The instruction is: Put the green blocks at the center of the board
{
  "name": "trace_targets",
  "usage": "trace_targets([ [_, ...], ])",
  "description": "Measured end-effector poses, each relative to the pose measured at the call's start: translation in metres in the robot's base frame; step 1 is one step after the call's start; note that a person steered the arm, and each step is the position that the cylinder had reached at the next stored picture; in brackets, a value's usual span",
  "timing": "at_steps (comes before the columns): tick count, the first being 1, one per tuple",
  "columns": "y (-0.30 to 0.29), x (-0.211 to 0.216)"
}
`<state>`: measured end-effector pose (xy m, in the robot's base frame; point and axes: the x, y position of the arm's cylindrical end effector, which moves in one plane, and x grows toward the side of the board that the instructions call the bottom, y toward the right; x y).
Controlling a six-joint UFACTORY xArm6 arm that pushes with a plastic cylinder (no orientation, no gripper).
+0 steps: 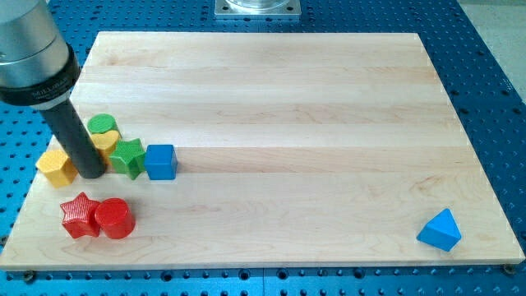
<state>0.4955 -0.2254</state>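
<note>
My tip (92, 173) beside green star (128, 156)

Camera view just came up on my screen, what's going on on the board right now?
The arm's rod is down at the view's left side of the board, with my tip in a tight cluster of blocks. It sits between the yellow block on its left and the green star on its right, with the green round block and another yellow block just behind. The blue cube touches the star's right side. Both green blocks are far left of the centre.
</note>
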Motion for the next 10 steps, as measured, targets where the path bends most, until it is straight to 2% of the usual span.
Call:
trace_targets([
  [1, 0.012, 0.013],
  [2, 0.040, 0.007],
  [3, 0.102, -0.037],
  [5, 0.176, -0.061],
  [6, 0.146, -0.065],
  [8, 0.034, -0.110],
  [9, -0.023, -0.082],
  [10, -0.046, -0.038],
])
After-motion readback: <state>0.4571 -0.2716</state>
